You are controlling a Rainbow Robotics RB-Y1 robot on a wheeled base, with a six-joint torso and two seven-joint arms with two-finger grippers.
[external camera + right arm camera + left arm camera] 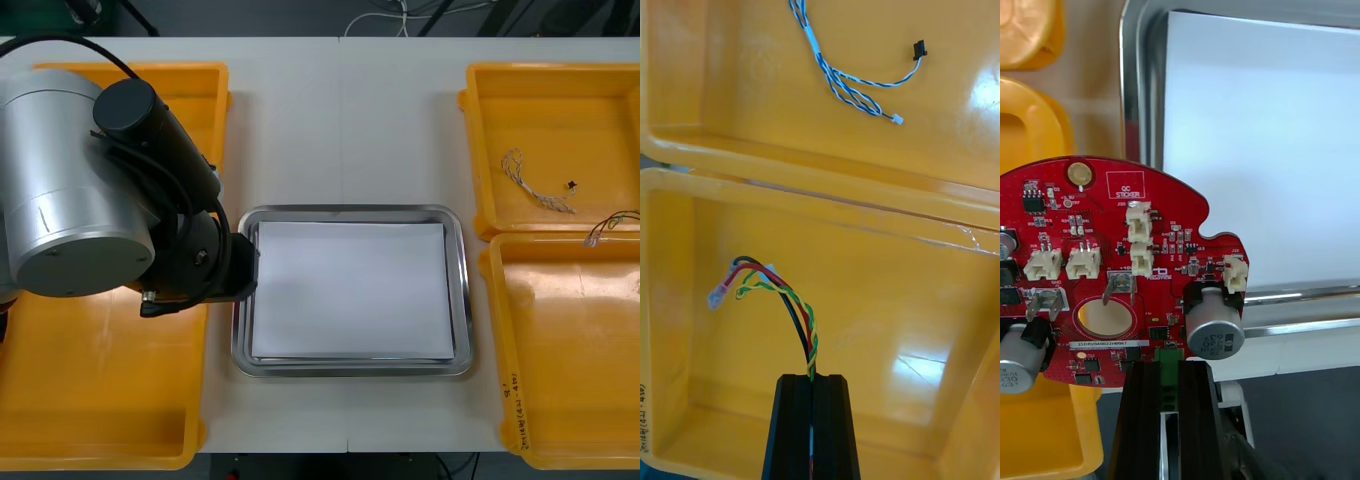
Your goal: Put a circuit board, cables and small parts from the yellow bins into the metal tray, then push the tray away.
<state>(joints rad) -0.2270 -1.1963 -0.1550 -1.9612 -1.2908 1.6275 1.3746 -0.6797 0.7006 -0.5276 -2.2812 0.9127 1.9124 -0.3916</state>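
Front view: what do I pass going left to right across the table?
Left yellow bins → left gripper holding the circuit board → metal tray → right yellow bins: twisted blue and white cable, then red and yellow cable in the right gripper.

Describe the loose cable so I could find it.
Take the farther yellow bin on the robot's right. In it lies a twisted blue and white cable, forked at one end; its neighbour, the red and yellow cable, is held in the right gripper.
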